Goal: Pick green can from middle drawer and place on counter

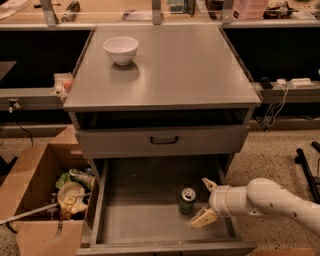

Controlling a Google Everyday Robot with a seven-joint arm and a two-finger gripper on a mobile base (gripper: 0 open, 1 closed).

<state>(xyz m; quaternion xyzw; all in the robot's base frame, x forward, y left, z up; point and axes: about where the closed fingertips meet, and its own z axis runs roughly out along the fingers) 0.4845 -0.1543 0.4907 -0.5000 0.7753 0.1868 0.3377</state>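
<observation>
- While the drawer [140,205] is standing pulled out at the bottom of the cabinet, the gripper [205,201] is hanging inside it near its right wall, at the end of a white arm [272,202] that is reaching in from the right.
- Its fingers [204,218] are spreading wide, one pointing up and back, the other down and forward, with the gap facing left toward the can [187,200].
- The can is standing upright on the drawer floor, right of centre, silver top up; it is sitting just beside the spread fingers and is not being pinched by them.
- Left of the drawer, a cardboard box [27,180] is sitting on the speckled floor, holding a jumble of wrappers and a tan bowl-like thing.
- Above the open drawer, a shut drawer front [125,142] with a black handle [164,140] is facing the camera, with a dark slot running over it.
- Higher and farther back, the counter [190,65] is spreading flat and grey.
- A white bowl [121,49] is resting upright on the counter near its far left corner, well apart from the can.
- Behind the cabinet, a tan shelf [110,11] is running across the top, carrying small clutter too blurred to name.
- At the right, a white power strip [292,81] is lying on a ledge, its cords dangling down.
</observation>
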